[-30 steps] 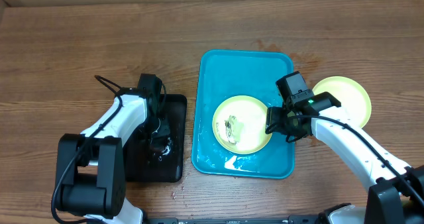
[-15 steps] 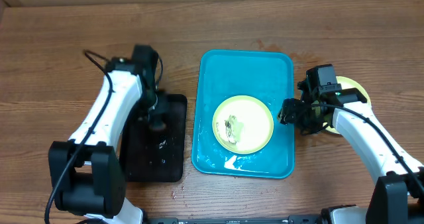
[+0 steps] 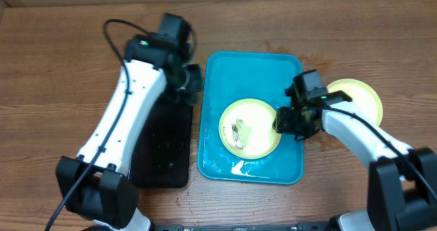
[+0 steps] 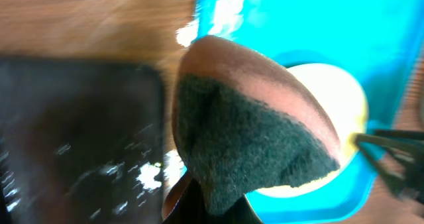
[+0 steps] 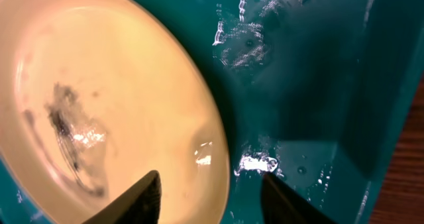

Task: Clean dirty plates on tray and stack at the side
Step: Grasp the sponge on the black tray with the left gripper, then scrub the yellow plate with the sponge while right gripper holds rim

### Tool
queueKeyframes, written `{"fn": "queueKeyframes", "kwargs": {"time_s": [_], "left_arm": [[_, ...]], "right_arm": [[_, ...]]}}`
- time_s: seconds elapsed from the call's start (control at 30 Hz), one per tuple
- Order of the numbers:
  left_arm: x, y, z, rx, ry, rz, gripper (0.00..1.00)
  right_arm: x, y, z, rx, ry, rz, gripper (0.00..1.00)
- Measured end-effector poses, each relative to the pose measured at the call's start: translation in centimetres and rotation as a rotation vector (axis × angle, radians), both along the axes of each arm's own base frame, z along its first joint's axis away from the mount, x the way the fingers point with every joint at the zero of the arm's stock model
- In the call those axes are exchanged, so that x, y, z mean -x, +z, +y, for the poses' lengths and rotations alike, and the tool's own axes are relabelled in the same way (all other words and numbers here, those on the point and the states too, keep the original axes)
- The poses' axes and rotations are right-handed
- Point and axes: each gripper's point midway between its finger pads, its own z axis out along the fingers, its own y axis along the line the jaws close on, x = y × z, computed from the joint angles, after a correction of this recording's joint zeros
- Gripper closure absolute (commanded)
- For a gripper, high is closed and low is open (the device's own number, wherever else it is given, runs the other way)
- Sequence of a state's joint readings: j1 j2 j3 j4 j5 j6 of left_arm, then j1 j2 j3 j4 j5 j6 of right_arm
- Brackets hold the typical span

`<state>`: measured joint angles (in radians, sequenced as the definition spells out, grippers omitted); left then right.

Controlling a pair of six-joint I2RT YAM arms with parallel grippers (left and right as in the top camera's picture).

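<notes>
A yellow-green rimmed plate (image 3: pixel 250 127) with dark smears lies in the turquoise tray (image 3: pixel 252 70). It also shows in the right wrist view (image 5: pixel 99 98) and the left wrist view (image 4: pixel 344 95). A second yellow-green plate (image 3: pixel 358 98) lies on the table right of the tray. My right gripper (image 3: pixel 285 120) is open, its fingers (image 5: pixel 211 187) astride the dirty plate's right rim. My left gripper (image 3: pixel 188 77) is shut on a sponge (image 4: pixel 245 124) with a dark scouring face, at the tray's left edge. No blue-rimmed plate is in view.
A black tray (image 3: pixel 164 149), wet with droplets, lies left of the turquoise tray under the left arm. Water pools on the turquoise tray floor (image 5: pixel 255 163). A cardboard wall runs along the table's far edge.
My left arm rose from the black tray and swung right to the turquoise tray's edge with the sponge. My right gripper went to the turquoise tray's right edge and came back to the dirty plate's rim.
</notes>
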<state>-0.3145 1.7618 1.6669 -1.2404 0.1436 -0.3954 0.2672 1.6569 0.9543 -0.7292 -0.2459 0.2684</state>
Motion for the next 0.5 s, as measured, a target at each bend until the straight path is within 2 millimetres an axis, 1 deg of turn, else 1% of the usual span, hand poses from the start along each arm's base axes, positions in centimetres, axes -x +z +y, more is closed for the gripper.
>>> {"fn": "queueKeyframes", "kwargs": {"time_s": [0.07,0.1,0.13,0.17,0.23,0.33,0.37,0.43,0.5], "left_arm": [[-0.4,0.3,-2.0,0.025,-0.026,-0.037,0.96],[-0.4,0.4,-3.0,0.037,-0.039,-0.051,0.96],[-0.4,0.5,-3.8,0.047,-0.043,-0.059,0.96],[-0.4,0.4,-4.5,0.055,-0.047,-0.063,0.96],[-0.3,0.0,-5.7,0.068,-0.046,-0.059,0.96],[-0.4,-1.8,-7.8,0.089,-0.036,-0.017,0.96],[-0.4,-2.6,-8.7,0.1,-0.041,-0.001,0.96],[-0.5,-5.2,-10.9,0.129,-0.056,0.049,0.96],[-0.2,-7.7,-12.8,0.145,-0.069,0.102,0.96]], "right_arm": [[0.0,-1.2,0.0,0.024,-0.007,0.024,0.84],[0.1,-1.7,-0.1,0.033,-0.006,0.033,0.89],[0.3,-2.4,-0.3,0.045,-0.014,0.055,0.93],[0.3,-2.6,-0.3,0.047,-0.019,0.062,0.96],[0.2,-2.6,-0.1,0.036,-0.027,0.062,0.96],[0.2,-2.5,-0.1,0.033,-0.029,0.064,0.96],[0.2,-2.5,-0.1,0.032,-0.029,0.064,0.96],[0.2,-2.5,-0.1,0.033,-0.029,0.064,0.96],[0.3,-2.5,-0.1,0.033,-0.029,0.065,0.96]]}}
